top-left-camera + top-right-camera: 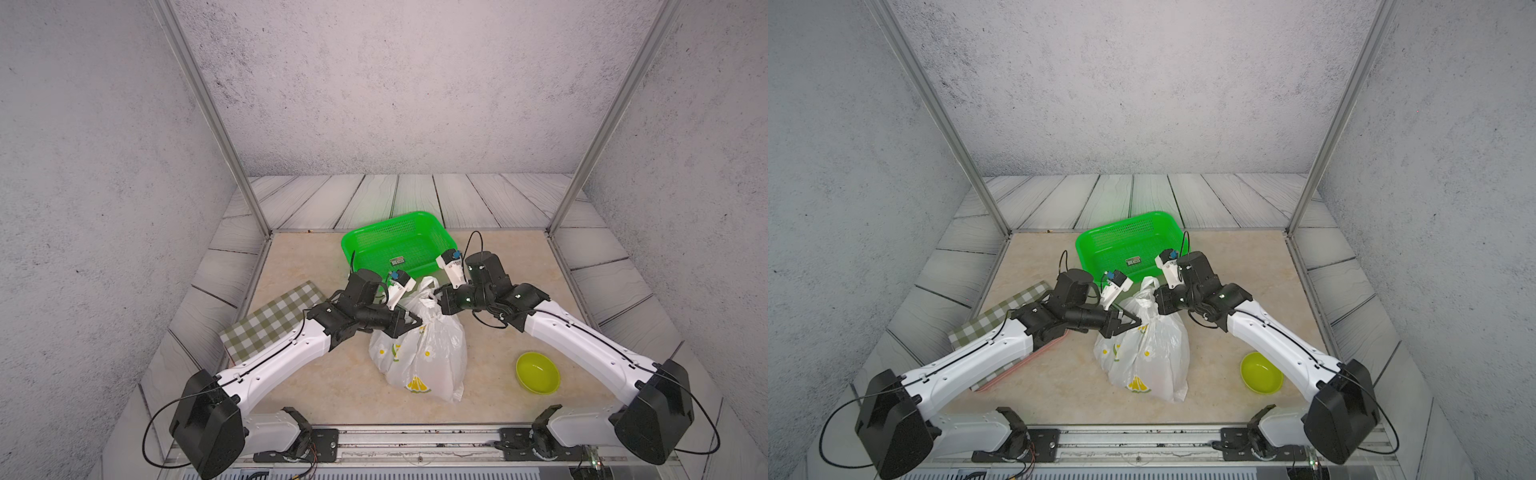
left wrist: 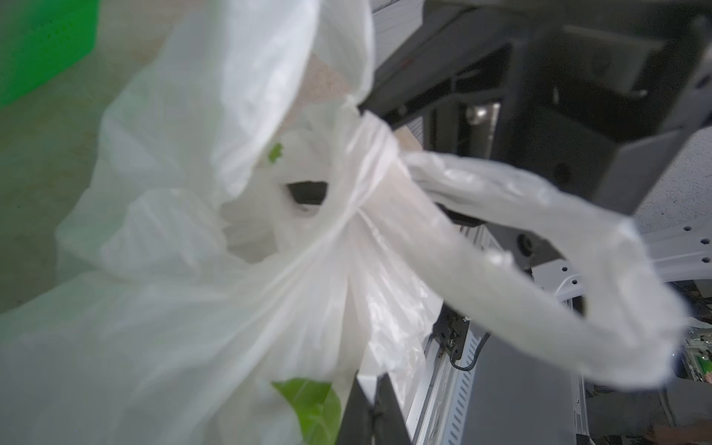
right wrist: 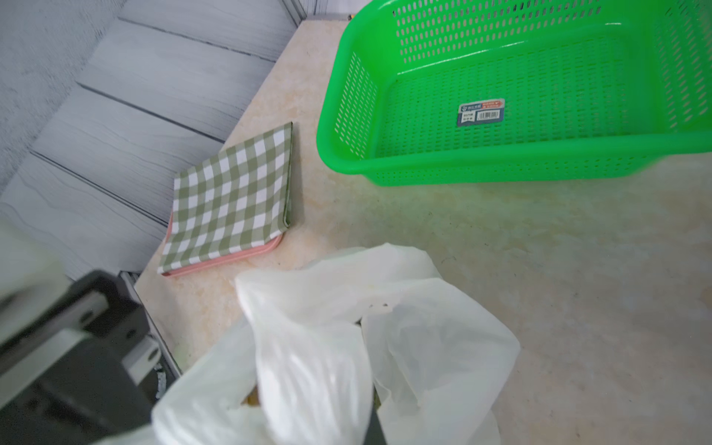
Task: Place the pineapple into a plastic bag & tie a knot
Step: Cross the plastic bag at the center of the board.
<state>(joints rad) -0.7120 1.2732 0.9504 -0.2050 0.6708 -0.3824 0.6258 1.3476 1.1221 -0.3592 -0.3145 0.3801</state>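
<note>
Bag (image 1: 419,357); knot (image 2: 362,165) loose between our left gripper (image 1: 417,322), pinching the neck, and right gripper (image 1: 436,296), pinching a handle (image 1: 429,284); we would pull along that line.

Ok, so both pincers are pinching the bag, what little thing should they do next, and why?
Probably pull the left pincer and right pincer gently apart. Both are shut on the handles of the plastic bag, and the knot looks loose in the left wrist view, with a gap showing, so a pull should snug it.
</note>
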